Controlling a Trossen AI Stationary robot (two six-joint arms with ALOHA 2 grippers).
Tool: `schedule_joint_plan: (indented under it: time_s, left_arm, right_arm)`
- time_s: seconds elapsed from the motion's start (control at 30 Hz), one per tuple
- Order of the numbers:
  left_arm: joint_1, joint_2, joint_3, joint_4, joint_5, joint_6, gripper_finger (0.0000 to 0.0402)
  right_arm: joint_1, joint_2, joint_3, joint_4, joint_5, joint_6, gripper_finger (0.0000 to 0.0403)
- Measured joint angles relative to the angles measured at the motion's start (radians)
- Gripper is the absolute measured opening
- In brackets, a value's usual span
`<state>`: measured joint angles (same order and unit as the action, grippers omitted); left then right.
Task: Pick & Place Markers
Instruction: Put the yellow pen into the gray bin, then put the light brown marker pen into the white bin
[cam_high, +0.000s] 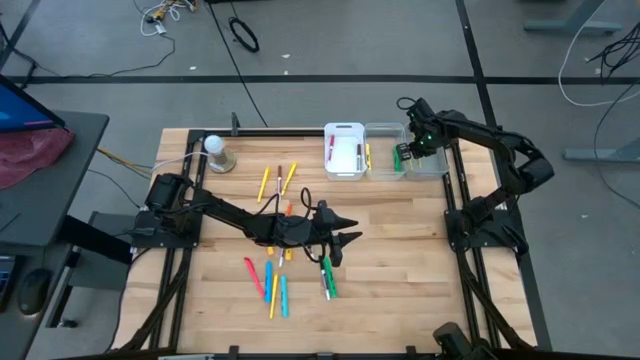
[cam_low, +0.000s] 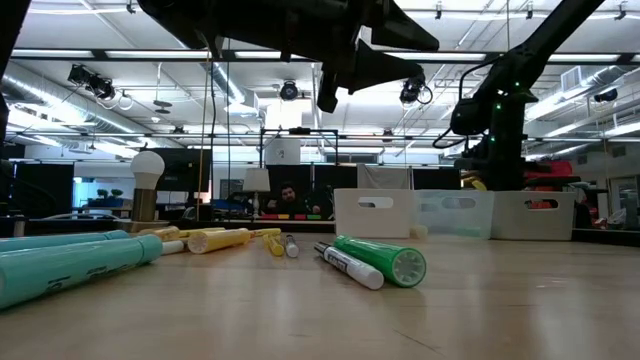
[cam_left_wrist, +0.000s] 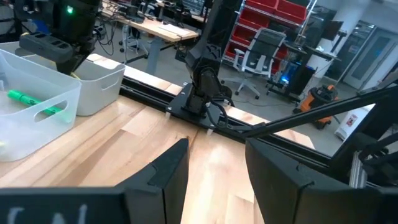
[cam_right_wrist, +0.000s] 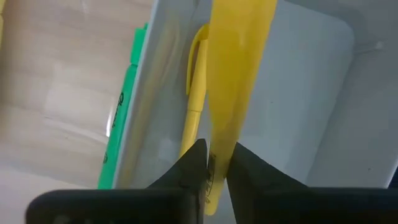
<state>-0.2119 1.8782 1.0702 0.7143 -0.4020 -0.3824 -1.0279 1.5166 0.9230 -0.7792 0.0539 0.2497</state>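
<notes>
Several markers lie loose on the wooden table, among them a green one (cam_high: 329, 279) and cyan ones (cam_high: 283, 295). My left gripper (cam_high: 350, 230) hovers open and level above the table's middle, holding nothing. My right gripper (cam_high: 412, 150) points down over the rightmost bin (cam_high: 435, 165) at the far edge, shut on a yellow marker (cam_right_wrist: 239, 68). Another yellow marker (cam_right_wrist: 194, 93) lies on that bin's floor. A green marker (cam_right_wrist: 121, 118) lies in the clear bin (cam_high: 385, 170) beside it. My right gripper pinches the yellow marker between its two fingers, near the marker's lower end. The fingers come from above, pointing down. Most of the marker sticks up from them, with only a short end below, inside the bin; whether its lower end reaches the bin's floor I cannot tell.
A white bin (cam_high: 343, 128) with a pink marker stands left of the clear bin. A lamp with a round white bulb (cam_high: 216, 150) stands at the far left of the table. Black frame rails run along the table's left and right edges.
</notes>
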Motion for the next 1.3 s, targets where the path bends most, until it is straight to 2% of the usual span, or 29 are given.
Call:
schedule_joint_plan:
  time_s: [0.3,0.47,0.6,0.7,0.87,1.0,1.17,1.3]
  left_arm:
    - [-0.005,-0.027,0.000,-0.015,0.014,0.001,0.0165]
    - [-0.017,-0.102,0.000,-0.117,0.002,0.026,0.0165]
    - [-0.042,-0.200,0.001,-0.290,-0.092,0.027,0.0165]
    - [-0.073,-0.269,0.001,-0.437,-0.208,0.022,0.0165]
    - [-0.134,-0.337,0.001,-0.652,-0.393,-0.067,0.0165]
    - [-0.171,-0.349,0.000,-0.805,-0.445,-0.197,0.0165]
    - [-0.167,-0.341,0.000,-1.091,-0.418,-0.551,0.0165]
    - [-0.129,-0.333,0.000,-1.350,-0.397,-0.868,0.0165]
  right_arm:
    - [0.002,-0.004,0.000,-0.003,0.002,-0.032,0.0080]
    - [0.011,-0.083,0.000,0.008,0.037,-0.081,0.0062]
    - [0.050,-0.230,0.000,0.007,0.118,-0.117,0.0030]
    - [0.108,-0.366,0.000,0.000,0.152,-0.132,0.0007]
    - [0.309,-0.565,-0.011,0.030,0.148,-0.130,0.0010]
    - [0.540,-0.696,-0.090,0.151,0.151,-0.096,0.0006]
    - [0.812,-0.790,-0.302,0.404,0.153,-0.049,0.0004]
    - [0.989,-0.792,-0.493,0.681,0.152,-0.032,0.0003]
